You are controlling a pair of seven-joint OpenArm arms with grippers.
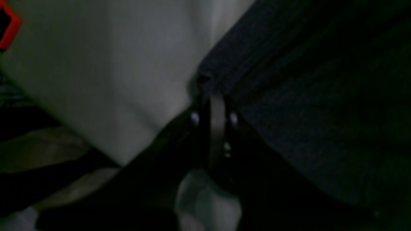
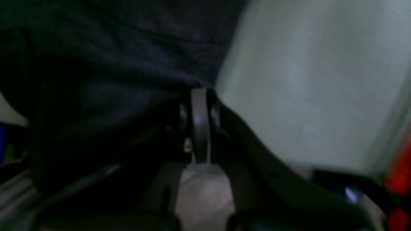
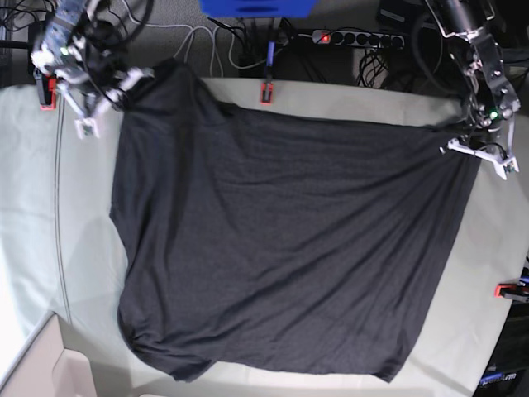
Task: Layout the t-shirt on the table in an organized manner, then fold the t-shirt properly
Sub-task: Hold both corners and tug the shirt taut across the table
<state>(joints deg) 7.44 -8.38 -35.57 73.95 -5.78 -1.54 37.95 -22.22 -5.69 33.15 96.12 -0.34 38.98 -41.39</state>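
Note:
The black t-shirt (image 3: 281, 240) lies spread across the pale grey-green table (image 3: 33, 207), with wrinkles running through it and its near-left corner bunched. My right gripper (image 3: 140, 80) is at the shirt's far-left corner. In the right wrist view its fingers (image 2: 199, 96) are shut on the shirt's edge (image 2: 112, 64), beside bare table (image 2: 305, 80). My left gripper (image 3: 463, 139) is at the far-right corner. In the left wrist view it is shut (image 1: 214, 99) on the dark cloth's edge (image 1: 305, 96), next to the table (image 1: 112, 64). No print shows.
Red clamps sit on the table's edges at the back (image 3: 266, 93), the back left (image 3: 47, 93) and the right (image 3: 508, 289); one shows in each wrist view (image 1: 9, 25) (image 2: 399, 173). Cables, a power strip (image 3: 355, 37) and a blue box (image 3: 256, 7) lie behind the table.

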